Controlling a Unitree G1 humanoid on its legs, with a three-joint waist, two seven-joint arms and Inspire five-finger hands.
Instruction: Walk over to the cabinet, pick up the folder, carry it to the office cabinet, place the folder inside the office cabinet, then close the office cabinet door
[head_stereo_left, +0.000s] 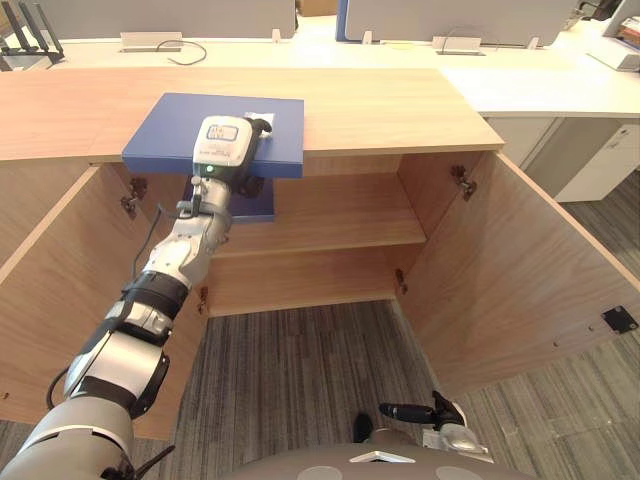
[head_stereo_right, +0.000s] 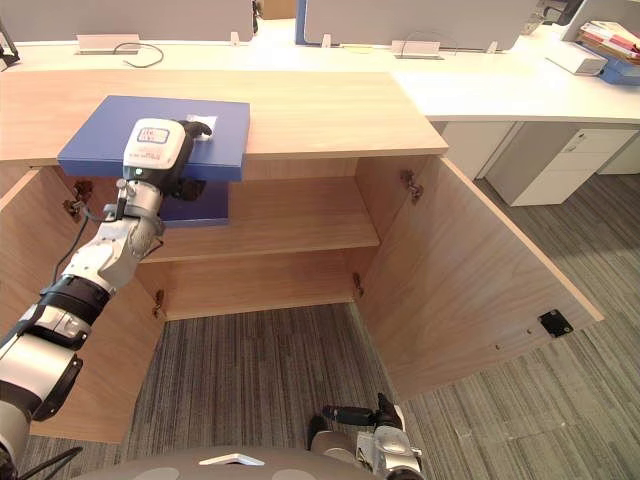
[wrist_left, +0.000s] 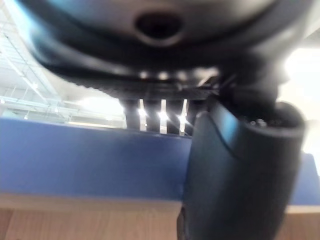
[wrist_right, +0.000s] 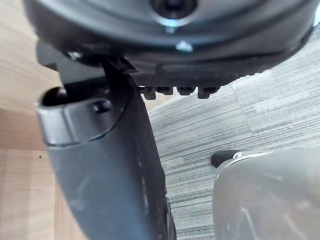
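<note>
A blue folder (head_stereo_left: 165, 135) lies flat on the wooden cabinet top (head_stereo_left: 400, 110), its front edge sticking out past the cabinet's front. My left hand (head_stereo_left: 228, 148) is at that front edge. The left wrist view has its fingers (wrist_left: 161, 114) above the folder (wrist_left: 90, 160) and its thumb (wrist_left: 235, 170) curled down across the edge. A further blue piece (head_stereo_left: 258, 203) hangs just below the hand at shelf height; I cannot tell if it belongs to the folder. My right hand (head_stereo_left: 412, 411) hangs low over the carpet, fingers relaxed and holding nothing.
Both cabinet doors stand wide open: the left door (head_stereo_left: 50, 290) beside my left arm, the right door (head_stereo_left: 520, 270) swung out over the carpet. One shelf (head_stereo_left: 330, 215) spans the inside. White desks (head_stereo_left: 540, 85) with cables and a drawer unit (head_stereo_left: 600, 160) stand behind.
</note>
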